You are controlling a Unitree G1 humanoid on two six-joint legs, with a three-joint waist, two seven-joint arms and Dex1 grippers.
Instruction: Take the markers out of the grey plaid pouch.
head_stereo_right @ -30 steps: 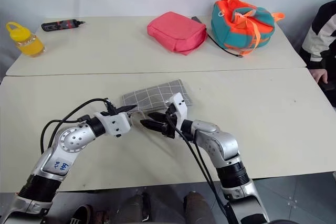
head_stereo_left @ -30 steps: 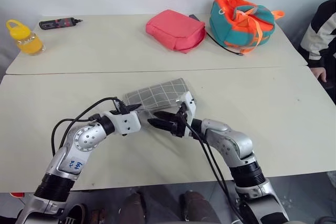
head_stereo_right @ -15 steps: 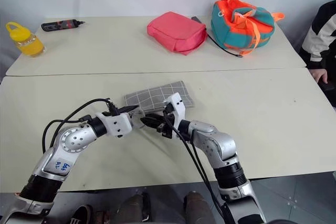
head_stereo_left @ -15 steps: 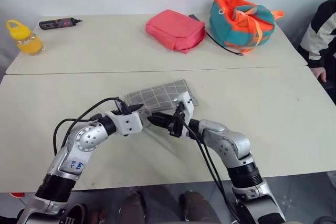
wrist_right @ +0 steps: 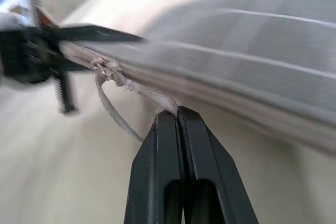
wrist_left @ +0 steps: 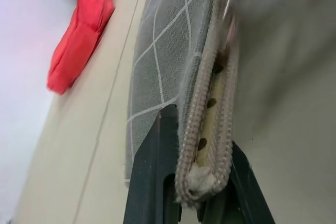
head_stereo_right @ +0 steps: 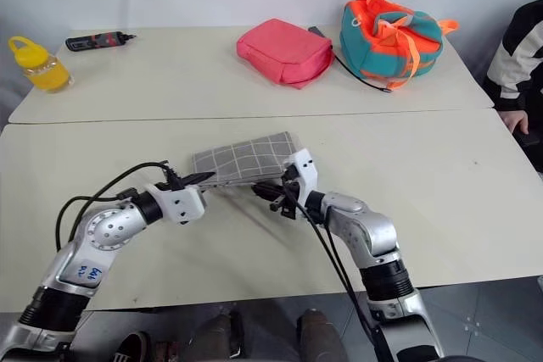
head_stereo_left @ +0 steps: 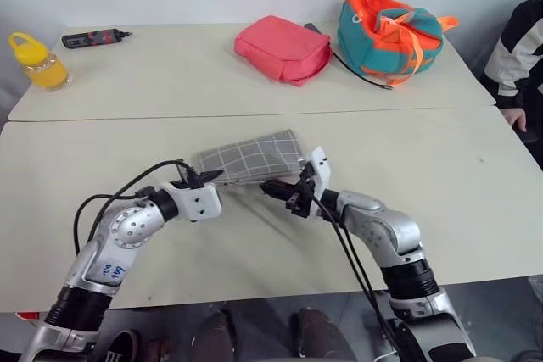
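- The right gripper (wrist_right: 178, 113) has its fingers pressed together on a thin pale strip at the pouch's long edge; this looks like the zip pull or its tab, though motion blur in the right wrist view leaves that unsure.
- The left gripper (wrist_left: 202, 182) is clamped on the end corner of the grey plaid pouch (head_stereo_left: 252, 157), one finger on each side of the seam, where the zip teeth stand slightly parted.
- The pouch lies in the centre of the head view, on the near table (head_stereo_left: 475, 209), stretched between the two grippers, which sit just below its near edge.
- The markers are presumably inside the pouch (nothing of them can be seen through the slit).
- Handling, as a judgement: the pouch is soft, light fabric that will fold and drag rather than resist, so one end needs anchoring while the zip runs; the corner seam is the firmest place to hold. The pull tab is small and thin, so a pinch on it could slip.
- Farther out, on the far table: a pink pouch (head_stereo_left: 282, 47) at upper centre, a teal-and-orange bag (head_stereo_left: 389, 33) at upper right, a yellow bottle (head_stereo_left: 37, 61) and a black-and-red tool (head_stereo_left: 95, 37) at upper left.
- A person's sleeve (head_stereo_left: 517, 52) shows at the right edge.
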